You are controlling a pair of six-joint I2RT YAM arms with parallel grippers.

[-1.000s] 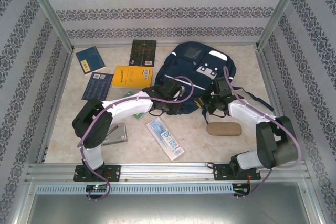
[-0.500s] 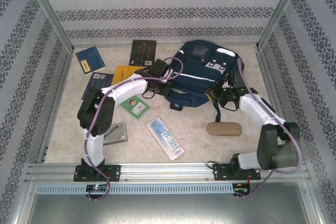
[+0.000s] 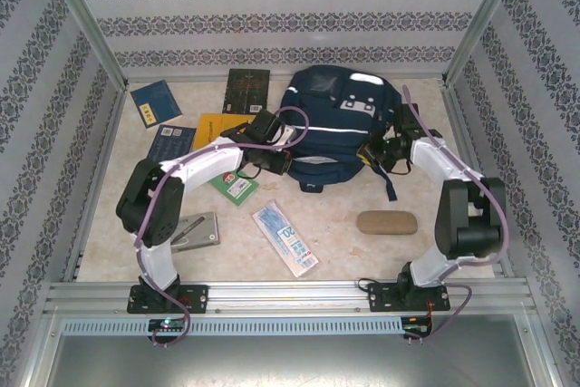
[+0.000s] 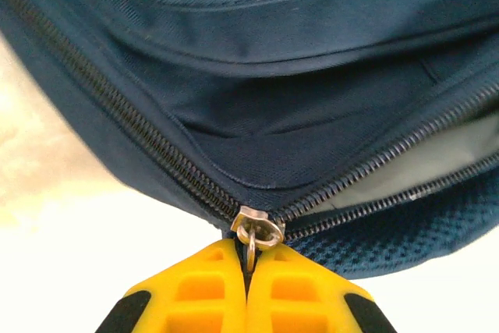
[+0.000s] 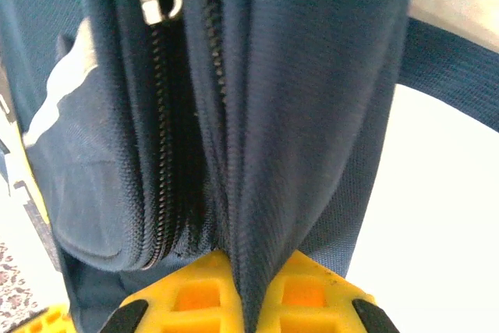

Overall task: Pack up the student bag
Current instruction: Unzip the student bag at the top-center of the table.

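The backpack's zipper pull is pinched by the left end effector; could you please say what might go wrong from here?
The left end effector grips only the zipper pull, so it could slip free. The right end effector pinches a fold of the backpack; tugging may drag it onto the yellow book.

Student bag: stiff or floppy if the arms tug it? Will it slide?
Probably floppy: fabric of the student bag pinches into a thin fold in the right gripper. Its unzipped mouth sags beside the zipper pull held by the left gripper, so it likely won't hold shape. It may drag across the smooth table, as no contents show inside.
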